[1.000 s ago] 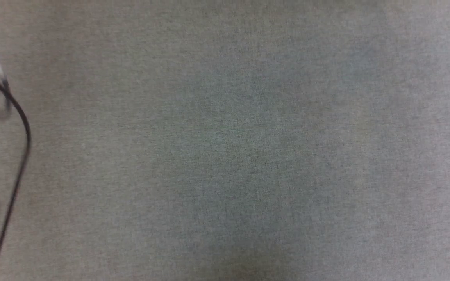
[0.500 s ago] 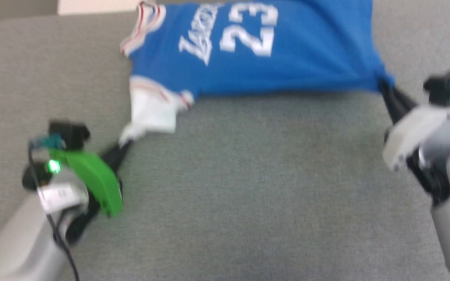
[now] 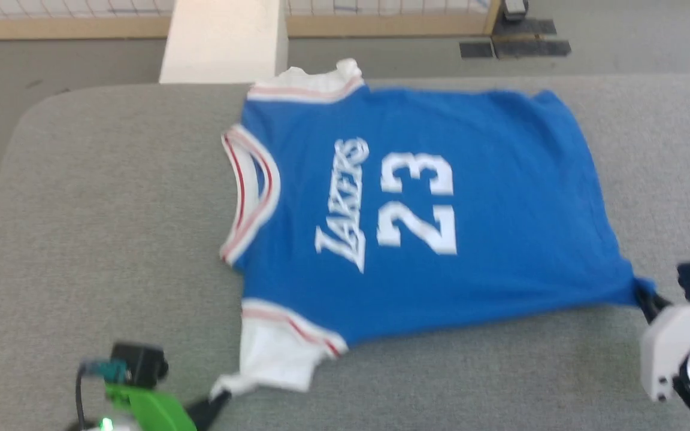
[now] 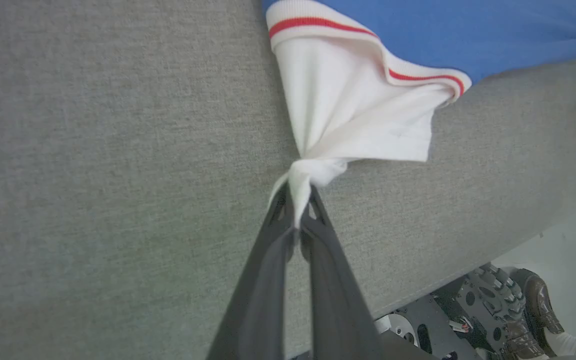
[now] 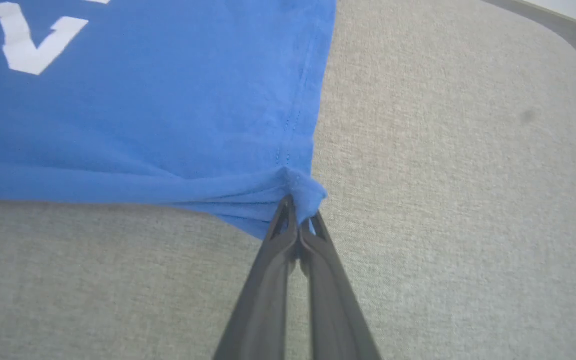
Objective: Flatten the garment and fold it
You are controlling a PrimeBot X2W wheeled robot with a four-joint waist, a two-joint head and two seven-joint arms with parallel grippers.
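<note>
The garment (image 3: 477, 197), a bright blue jersey with white letters and a white 23, lies spread on the grey table (image 3: 105, 239), neck to the left. Its near white sleeve (image 3: 273, 359) is bunched to a point. My left gripper (image 3: 220, 396) at the bottom left is shut on that sleeve tip (image 4: 313, 170), as the left wrist view (image 4: 295, 210) shows close up. My right gripper (image 3: 644, 294) at the right edge is shut on the blue hem corner (image 5: 308, 192), fingers (image 5: 295, 215) pinched together.
A pale block (image 3: 225, 42) stands beyond the table's far edge, with a wooden rail and floor mats (image 3: 513, 42) behind. The table's rounded left corner (image 3: 27, 114) and bare grey surface lie left of the jersey. The robot's base (image 4: 493, 310) shows under the table edge.
The head camera has tilted up, so the whole jersey and the far table edge have come into view. Both grippers keep their grips on the sleeve and hem corner.
</note>
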